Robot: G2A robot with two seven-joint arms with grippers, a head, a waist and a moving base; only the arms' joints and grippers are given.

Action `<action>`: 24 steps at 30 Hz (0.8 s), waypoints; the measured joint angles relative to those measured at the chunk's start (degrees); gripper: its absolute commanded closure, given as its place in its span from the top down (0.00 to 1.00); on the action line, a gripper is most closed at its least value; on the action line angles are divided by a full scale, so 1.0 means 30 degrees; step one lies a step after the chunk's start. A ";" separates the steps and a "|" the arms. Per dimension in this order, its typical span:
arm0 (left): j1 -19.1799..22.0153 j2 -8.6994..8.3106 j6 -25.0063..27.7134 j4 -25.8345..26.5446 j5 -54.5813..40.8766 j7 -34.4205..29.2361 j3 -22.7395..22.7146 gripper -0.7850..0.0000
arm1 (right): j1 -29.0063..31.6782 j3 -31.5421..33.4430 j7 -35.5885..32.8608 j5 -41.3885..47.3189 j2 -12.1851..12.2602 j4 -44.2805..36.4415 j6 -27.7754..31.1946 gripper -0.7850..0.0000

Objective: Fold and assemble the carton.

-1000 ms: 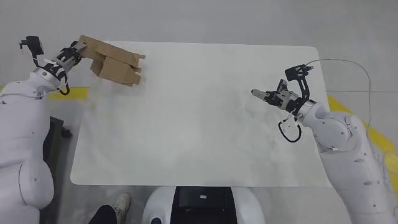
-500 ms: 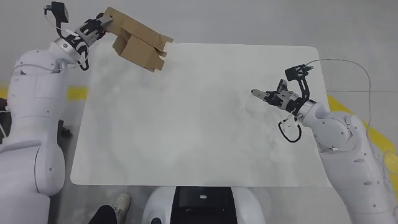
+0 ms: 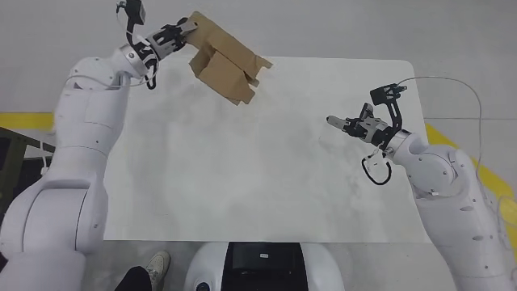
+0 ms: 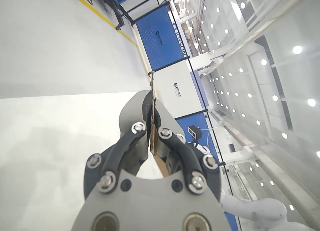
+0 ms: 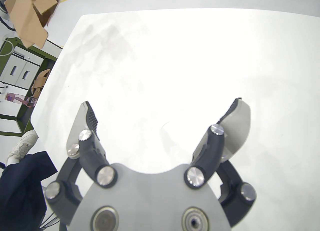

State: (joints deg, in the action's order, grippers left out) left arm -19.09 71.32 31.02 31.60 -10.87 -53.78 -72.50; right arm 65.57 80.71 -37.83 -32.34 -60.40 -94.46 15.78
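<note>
"Carton (image 3: 224, 66), where do you have it?"

"You're holding it in the air above the tabletop's (image 3: 258, 178) far side, a little left of centre, part of it out past the far edge. It isn't squared up yet: panels lie half-collapsed and loose flaps hang from the lower end."

"And the grip?"

"Your left gripper (image 4: 150, 106) has its fingers clamped on one thin cardboard edge, nothing more. Your right gripper (image 5: 162, 111) sits over the right side of the tabletop, well apart from the carton, fingers spread with nothing between them."

"So what worries you?"

"The pinch, mostly. With the whole weight hanging off one edge, I'd expect a quick swing to pivot the carton in the fingers or tear it loose. If that happens where it hangs now, it may drop beyond the tabletop rather than onto it."

"Anything else?"

"Those dangling flaps. Lower it carelessly and one could catch on the tabletop and fold the wrong way, creasing a panel. And since your right arm is too far off to steady anything, you'd have no second hold if it slipped."
</note>
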 measured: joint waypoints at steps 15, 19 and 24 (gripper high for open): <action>-0.2896 0.0528 -0.1635 0.5195 -0.1303 -0.0400 0.1617 0.00 | 0.0000 0.0000 0.0000 0.0000 0.0000 0.0000 0.0000 1.00; -0.3549 0.0569 -0.1999 0.6327 -0.1264 -0.0441 0.1989 0.00 | 0.0000 0.0000 0.0000 0.0000 0.0000 0.0000 0.0000 1.00; -0.3968 0.0543 -0.1957 0.6909 -0.1123 -0.0523 0.2128 0.00 | 0.0000 0.0000 0.0000 0.0000 0.0000 0.0000 0.0000 1.00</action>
State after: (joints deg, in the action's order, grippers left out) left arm -30.99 72.95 25.15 52.33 -14.24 -55.35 -66.12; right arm 65.57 80.71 -37.83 -32.34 -60.40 -94.46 15.78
